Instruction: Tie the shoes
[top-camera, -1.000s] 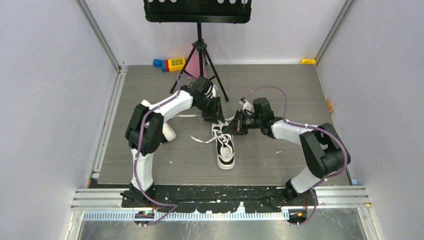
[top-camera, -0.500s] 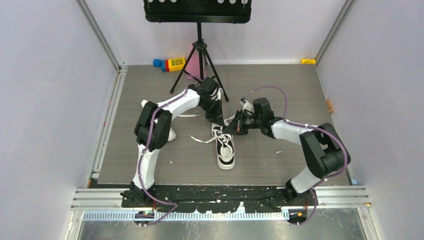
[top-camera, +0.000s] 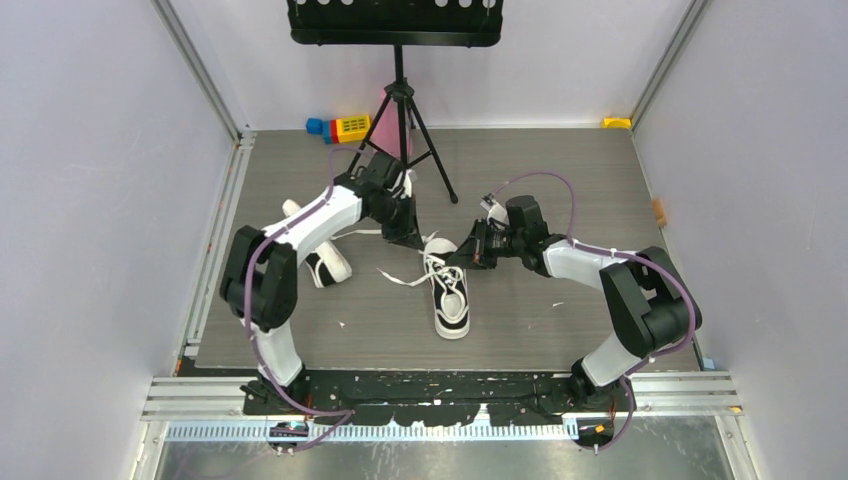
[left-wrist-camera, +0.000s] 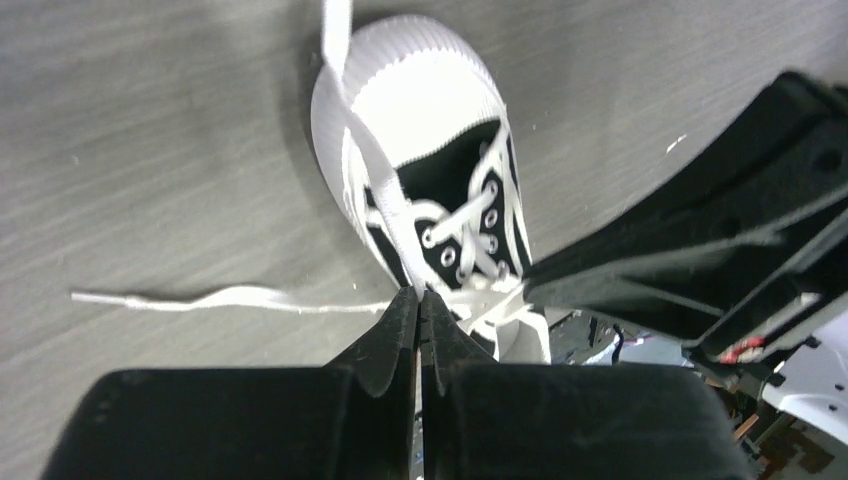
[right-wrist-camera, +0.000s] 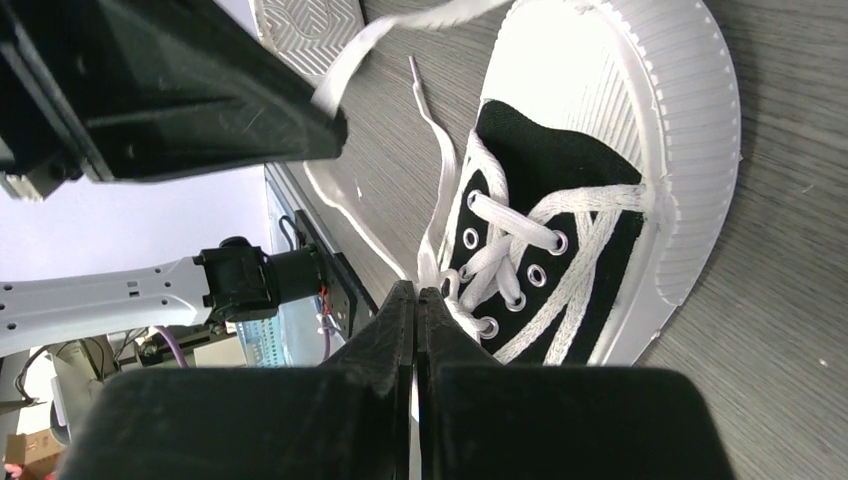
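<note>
Left hand (left-wrist-camera: 418, 296) farther left (laces (left-wrist-camera: 230, 297) loose)

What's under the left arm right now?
The second shoe lies beneath the left arm. Its black-and-white near end shows, and a white tip pokes out on the far side. Its middle, and how its laces lie there, is covered.
</note>
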